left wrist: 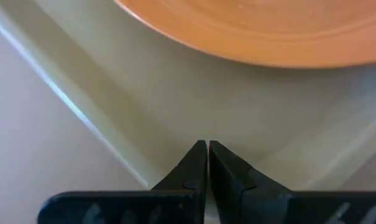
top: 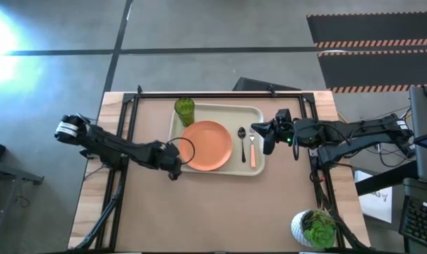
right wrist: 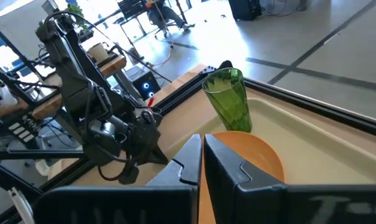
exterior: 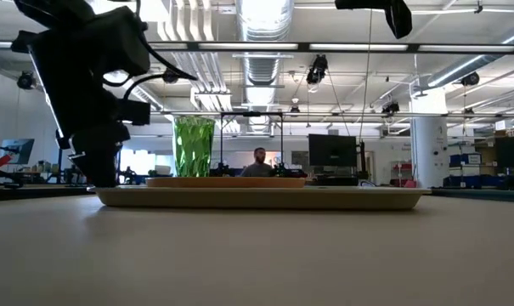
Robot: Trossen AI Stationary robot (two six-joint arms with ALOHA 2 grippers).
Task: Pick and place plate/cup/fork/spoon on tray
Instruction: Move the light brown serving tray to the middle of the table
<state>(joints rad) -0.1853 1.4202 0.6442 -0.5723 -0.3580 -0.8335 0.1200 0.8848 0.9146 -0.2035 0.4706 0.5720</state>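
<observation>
So, left gripper (left wrist: 207, 147): fingers pressed together, nothing between them, tips low over the tray's (top: 254, 111) lower-left rim in the high view, just beside the plate (top: 207, 144) edge. Its arm runs from mid-left of frame diagonally down-right across the table (top: 220, 212). In the low view it shows as a dark mass at upper left, reaching down to tray level.

Right gripper (right wrist: 202, 140): fingers also closed, empty, held above the tray's right rim, mid-right of the high view; arm stretches in horizontally from the right edge. Its wrist cam looks across plate and cup (right wrist: 228, 99) toward the left arm.

All 4 items sit on the tray: cup upright in the upper-left corner, plate at centre, spoon (top: 242, 142) just right of plate, fork (top: 253, 149) right of spoon, both lengthwise, apart from each other.

Open room: bare tabletop below the tray across the frame's lower half; potted plant (top: 314, 228) at lower right, well apart from the tray. Black frame rails line the table's top and side edges.

No readable writing or labels.
</observation>
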